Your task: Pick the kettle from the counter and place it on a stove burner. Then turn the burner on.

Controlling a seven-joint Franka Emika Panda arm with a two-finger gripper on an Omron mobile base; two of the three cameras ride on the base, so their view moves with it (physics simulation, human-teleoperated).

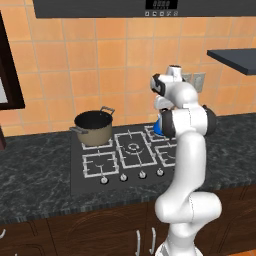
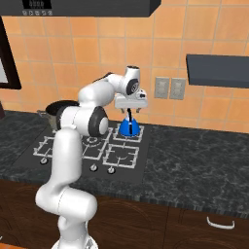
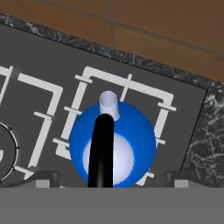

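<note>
Blue dome-shaped kettle (image 2: 130, 128) seated upright on rear right burner (image 3: 127, 87) of stove (image 1: 95, 182); black handle raised.

We see the stove (image 1: 95, 182) set into the counter (image 1: 35, 175), with the tiled wall (image 1: 100, 60) behind it. The pot (image 1: 93, 127) sits on the back left burner. The kettle (image 2: 130, 127) sits on the back right burner (image 2: 137, 138), under the gripper (image 2: 131, 110), whose fingers stand apart on either side of the kettle's handle (image 2: 130, 114). The knobs (image 1: 122, 177) run along the stove's front edge. A shelf (image 2: 216, 70) hangs on the wall to the right, with the outlets (image 2: 169, 88) just left of it.
</note>
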